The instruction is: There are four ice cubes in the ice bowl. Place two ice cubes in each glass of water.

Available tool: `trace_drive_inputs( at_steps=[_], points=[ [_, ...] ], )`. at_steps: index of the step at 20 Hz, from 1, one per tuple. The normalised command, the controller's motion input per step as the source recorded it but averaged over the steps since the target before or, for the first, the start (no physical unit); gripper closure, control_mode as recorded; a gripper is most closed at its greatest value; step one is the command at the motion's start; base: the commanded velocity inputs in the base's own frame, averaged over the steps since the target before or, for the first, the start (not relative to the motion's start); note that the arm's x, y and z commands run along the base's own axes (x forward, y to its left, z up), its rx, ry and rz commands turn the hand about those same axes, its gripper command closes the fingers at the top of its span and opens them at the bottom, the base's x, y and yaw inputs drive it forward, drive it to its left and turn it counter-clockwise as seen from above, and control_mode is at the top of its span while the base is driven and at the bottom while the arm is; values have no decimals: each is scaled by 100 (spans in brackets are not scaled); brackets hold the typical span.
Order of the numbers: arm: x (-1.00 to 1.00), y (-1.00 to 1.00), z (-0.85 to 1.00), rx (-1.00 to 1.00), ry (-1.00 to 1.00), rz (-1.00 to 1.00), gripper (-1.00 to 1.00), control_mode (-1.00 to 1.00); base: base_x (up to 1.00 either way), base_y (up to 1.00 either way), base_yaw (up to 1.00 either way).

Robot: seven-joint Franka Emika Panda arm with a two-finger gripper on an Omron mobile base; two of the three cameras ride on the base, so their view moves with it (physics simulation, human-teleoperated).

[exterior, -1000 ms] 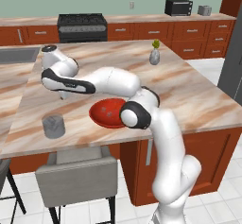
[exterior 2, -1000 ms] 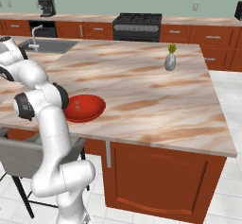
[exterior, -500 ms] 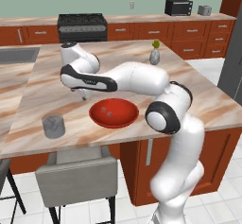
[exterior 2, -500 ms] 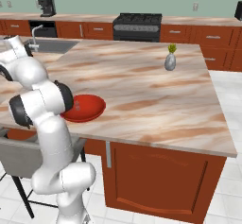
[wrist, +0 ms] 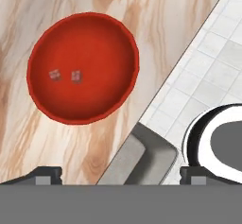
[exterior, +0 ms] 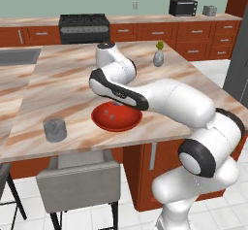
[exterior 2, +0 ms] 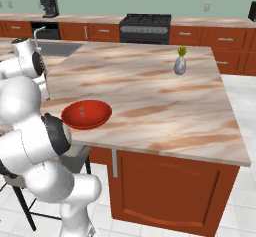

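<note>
Hovering beside the glossy red round ice bowl (wrist: 83,68), the open, empty two-finger gripper (wrist: 120,175) should descend squarely over one of two pale ice cubes (wrist: 76,76) lying side by side near the bowl's centre.

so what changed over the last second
The arm swung from the counter's left side, near the glass of water, rightward until the hand hangs beside the ice bowl, where two ice cubes lie. Nothing was grasped. Bowl, glass and vase stayed put.
</note>
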Motion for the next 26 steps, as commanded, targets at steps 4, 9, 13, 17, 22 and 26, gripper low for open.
trace_drive_inputs(
  at_steps=[4,9,13,17,22,26],
  points=[
    [-20,-100,51,0,4,0,-100,-100,0,0,0],
    [0,-100,3,-7,9,8,-100,-100,0,0,0],
    [11,-88,-41,-10,-4,25,-100,-100,0,0,0],
    [40,-43,-74,-9,-1,19,-100,-100,0,0,0],
    [20,-44,-88,-4,-3,23,-100,-100,0,0,0],
    [31,0,-21,0,-1,3,-100,-100,0,0,0]
  ],
)
